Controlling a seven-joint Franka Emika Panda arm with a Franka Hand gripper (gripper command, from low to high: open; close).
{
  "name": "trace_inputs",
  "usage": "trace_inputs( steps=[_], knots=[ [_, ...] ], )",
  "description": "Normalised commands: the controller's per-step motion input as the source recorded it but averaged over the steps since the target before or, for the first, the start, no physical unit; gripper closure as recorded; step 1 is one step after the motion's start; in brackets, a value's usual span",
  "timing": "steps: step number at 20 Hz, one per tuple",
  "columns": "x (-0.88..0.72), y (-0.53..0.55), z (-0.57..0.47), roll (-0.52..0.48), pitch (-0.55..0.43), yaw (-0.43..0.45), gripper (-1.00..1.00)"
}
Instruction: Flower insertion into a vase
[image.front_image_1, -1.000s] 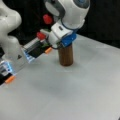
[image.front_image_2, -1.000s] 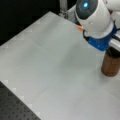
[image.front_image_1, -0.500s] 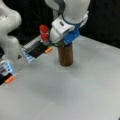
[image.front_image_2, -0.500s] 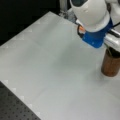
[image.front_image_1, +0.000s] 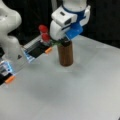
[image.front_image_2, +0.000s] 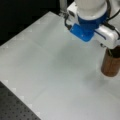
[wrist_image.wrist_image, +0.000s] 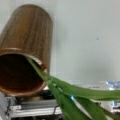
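Vase upright mid-table, stiff, wood-like, tippy. Flower stem in mouth, leaves soft; best held by stem. Gripper above and to one side of rim; jaws hidden, cannot tell.

A pale grey table fills both front views; behind it darkness, and a perforated black board at its near corner.

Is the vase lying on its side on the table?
No, in a front view the vase stands upright on the white table, its open mouth below and to one side of the end effector.
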Motion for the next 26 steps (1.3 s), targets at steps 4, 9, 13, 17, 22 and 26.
trace_inputs(
  steps=[4,9,13,17,22,26],
  knots=[
    [0.20,-0.30,0.13,-0.133,-0.263,0.000,-1.00],
    [0.14,-0.36,0.12,-0.075,-0.287,0.082,-1.00],
    [0.03,-0.41,0.00,-0.038,-0.310,0.118,-1.00],
    [-0.07,-0.31,-0.14,-0.061,-0.251,0.143,-1.00],
    [-0.19,-0.19,-0.19,-0.055,-0.184,0.176,-1.00],
    [-0.15,-0.16,-0.20,-0.024,-0.163,0.162,-1.00]
  ],
)
